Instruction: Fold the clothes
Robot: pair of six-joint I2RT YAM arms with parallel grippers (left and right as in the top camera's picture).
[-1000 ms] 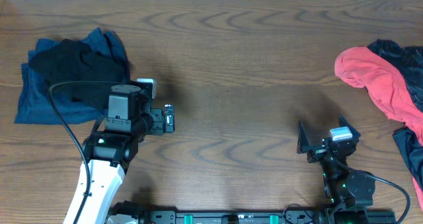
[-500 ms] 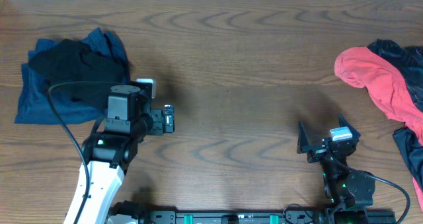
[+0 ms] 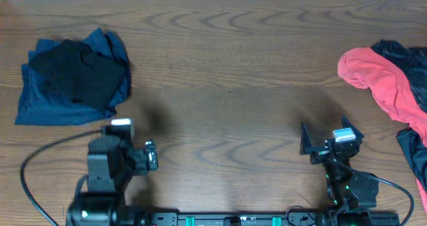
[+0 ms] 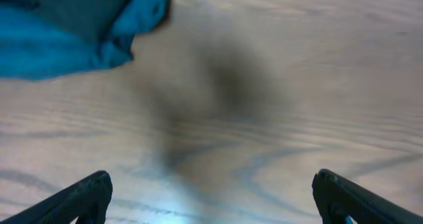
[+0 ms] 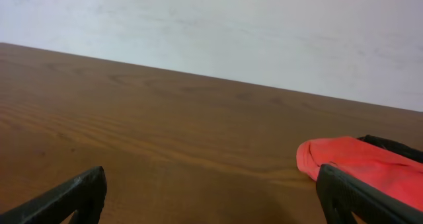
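Black shirt [image 3: 75,76] atop blue cloth [image 3: 40,109], perhaps folded — fingers [image 4: 79,201] wide

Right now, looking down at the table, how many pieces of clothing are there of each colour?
Blue: 1, the blue garment at the left.
Black: 2, the left black garment lying on the blue one, and the right black garment under the red one.
Red: 1, the red garment at the right.
Total: 4, as far as the heaps show.
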